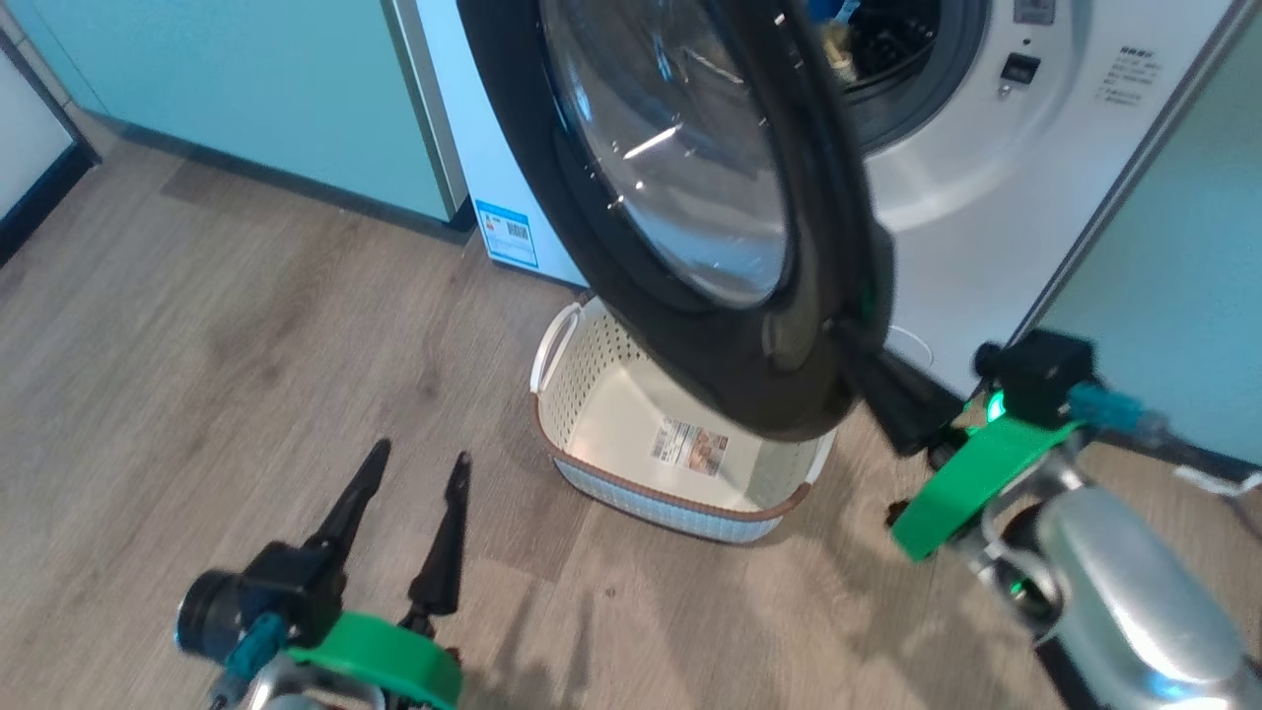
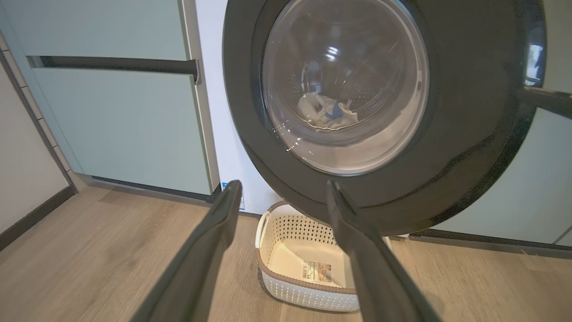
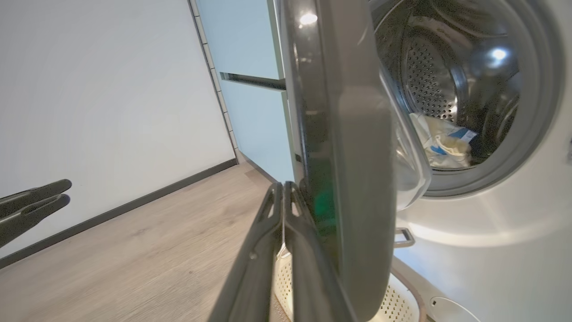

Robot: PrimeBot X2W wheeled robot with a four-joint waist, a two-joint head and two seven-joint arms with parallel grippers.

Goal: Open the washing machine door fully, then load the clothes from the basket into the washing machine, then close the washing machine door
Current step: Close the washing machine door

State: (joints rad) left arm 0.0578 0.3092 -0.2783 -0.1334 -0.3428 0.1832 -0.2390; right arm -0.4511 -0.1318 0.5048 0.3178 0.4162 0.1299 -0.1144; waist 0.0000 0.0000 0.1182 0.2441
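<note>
The washing machine door (image 1: 680, 148) stands partly open, swung out over the basket (image 1: 592, 365). My right gripper (image 1: 853, 335) is shut, empty, with its tips against the outer face of the door's black rim (image 3: 313, 134) near the lower edge. My left gripper (image 1: 421, 456) hangs open and empty low over the floor, left of the basket. The basket's inside shows just its printed label. The pale clothes (image 3: 440, 141) lie in the steel drum of the washing machine (image 3: 491, 250). In the left wrist view the clothes (image 2: 326, 112) show through the door glass.
Pale green cabinets (image 1: 246, 79) stand left of the washer, and another green panel (image 1: 1183, 276) is on its right. A white wall with dark skirting (image 3: 111, 89) borders the wooden floor (image 1: 197, 345) on the left. A thin white cable (image 1: 1218, 481) lies by the right cabinet.
</note>
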